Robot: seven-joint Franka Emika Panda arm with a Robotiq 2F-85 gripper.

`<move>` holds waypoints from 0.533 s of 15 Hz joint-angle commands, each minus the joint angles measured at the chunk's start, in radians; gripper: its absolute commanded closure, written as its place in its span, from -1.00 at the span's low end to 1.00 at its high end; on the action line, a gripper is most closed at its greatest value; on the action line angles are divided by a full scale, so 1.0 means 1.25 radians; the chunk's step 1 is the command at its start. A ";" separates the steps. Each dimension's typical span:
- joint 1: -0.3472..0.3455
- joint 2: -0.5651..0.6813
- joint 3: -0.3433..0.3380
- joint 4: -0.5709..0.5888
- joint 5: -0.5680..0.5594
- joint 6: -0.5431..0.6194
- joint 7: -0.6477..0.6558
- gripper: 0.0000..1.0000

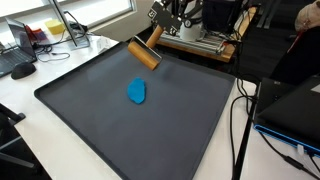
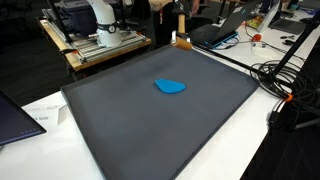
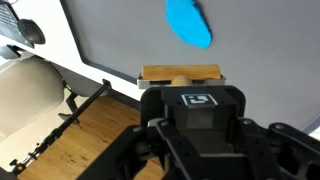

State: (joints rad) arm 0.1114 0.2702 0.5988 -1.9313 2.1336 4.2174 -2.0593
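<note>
My gripper (image 1: 154, 35) is shut on the handle of a wooden tool (image 1: 145, 53), a short brown bar with a round handle in its middle. The tool hangs over the far edge of a large dark grey mat (image 1: 90, 105). In the wrist view the wooden tool (image 3: 180, 73) lies crosswise just beyond my gripper (image 3: 182, 88), whose fingertips are hidden by its body. A flat blue blob (image 1: 138, 92) lies near the middle of the mat, a short way from the tool. The blue blob (image 2: 171, 87) and wooden tool (image 2: 182, 40) show in both exterior views. The tool does not touch the mat.
The mat lies on a white table (image 1: 30, 85). A keyboard (image 1: 22, 69) and clutter sit at one end. Black cables (image 2: 285, 75) run along the mat's side, beside a laptop (image 1: 295, 105). A wooden platform with equipment (image 2: 100, 45) stands behind the mat.
</note>
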 commanded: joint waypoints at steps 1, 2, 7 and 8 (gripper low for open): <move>0.066 0.092 -0.085 0.150 0.064 0.067 -0.107 0.57; 0.065 0.090 -0.110 0.135 0.072 0.045 -0.115 0.57; 0.178 0.159 -0.281 0.250 0.184 0.047 -0.198 0.57; 0.215 0.164 -0.335 0.258 0.215 0.036 -0.218 0.57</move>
State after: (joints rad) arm 0.2946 0.4264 0.2928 -1.7300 2.3048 4.2136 -2.2309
